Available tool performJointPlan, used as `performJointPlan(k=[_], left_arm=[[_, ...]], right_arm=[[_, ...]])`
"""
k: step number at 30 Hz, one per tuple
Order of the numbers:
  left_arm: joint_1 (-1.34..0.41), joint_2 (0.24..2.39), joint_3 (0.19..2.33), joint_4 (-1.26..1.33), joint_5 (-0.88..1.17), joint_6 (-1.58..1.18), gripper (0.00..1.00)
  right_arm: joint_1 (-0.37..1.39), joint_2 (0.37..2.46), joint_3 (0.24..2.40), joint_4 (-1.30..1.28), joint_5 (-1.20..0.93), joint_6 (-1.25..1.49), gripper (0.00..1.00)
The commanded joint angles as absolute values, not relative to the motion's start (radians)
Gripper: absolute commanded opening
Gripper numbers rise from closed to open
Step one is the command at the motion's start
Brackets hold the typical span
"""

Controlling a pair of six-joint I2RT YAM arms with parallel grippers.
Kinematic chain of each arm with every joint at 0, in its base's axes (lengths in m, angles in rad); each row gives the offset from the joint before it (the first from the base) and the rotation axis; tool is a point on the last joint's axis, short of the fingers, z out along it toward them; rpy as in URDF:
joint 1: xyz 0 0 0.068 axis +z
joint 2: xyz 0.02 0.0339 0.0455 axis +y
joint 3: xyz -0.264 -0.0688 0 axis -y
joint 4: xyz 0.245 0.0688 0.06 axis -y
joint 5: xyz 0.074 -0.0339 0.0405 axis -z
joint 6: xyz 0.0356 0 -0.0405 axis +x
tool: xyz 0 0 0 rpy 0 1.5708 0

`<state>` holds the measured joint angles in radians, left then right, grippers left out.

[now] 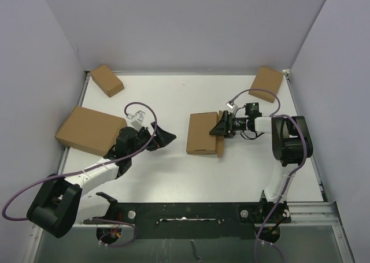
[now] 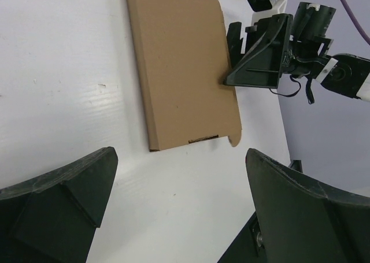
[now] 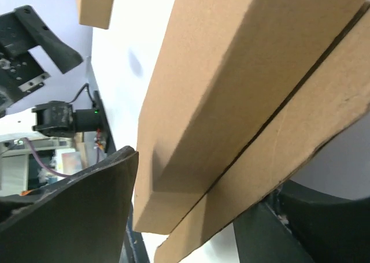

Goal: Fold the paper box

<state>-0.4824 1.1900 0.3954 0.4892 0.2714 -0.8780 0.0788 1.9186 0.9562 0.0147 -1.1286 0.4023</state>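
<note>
The paper box [image 1: 202, 133] lies flat and closed in the middle of the table, a shallow brown cardboard mailer, also plain in the left wrist view [image 2: 182, 66]. My right gripper [image 1: 219, 126] is at the box's right edge, jaws open and straddling that edge. The right wrist view has the box wall and a protruding flap [image 3: 243, 72] between the two fingers [image 3: 87, 205], which stand close on either side. My left gripper [image 1: 163, 134] hovers left of the box, wide open and empty [image 2: 179, 159], a stretch of white table between it and the box.
Three other folded cardboard boxes sit around the table: a large one at the left [image 1: 89, 130], a small one at the back left [image 1: 107, 80] and one at the back right [image 1: 266, 84]. Grey walls enclose the table on three sides.
</note>
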Motion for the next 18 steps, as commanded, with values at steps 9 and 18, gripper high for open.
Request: performJointPlan(k=[9,18], left_arm=[[-0.476,1.163,0.479,0.432,0.261,-0.829,0.94],[-0.476,1.14,0.471,0.428,0.259,-0.803,0.94]], right_arm=[[0.018,1.89,1.083,-0.294,-0.968,0.112,0.77],[-0.027,1.823,1.159,-0.474,-0.905,-0.117,0.73]])
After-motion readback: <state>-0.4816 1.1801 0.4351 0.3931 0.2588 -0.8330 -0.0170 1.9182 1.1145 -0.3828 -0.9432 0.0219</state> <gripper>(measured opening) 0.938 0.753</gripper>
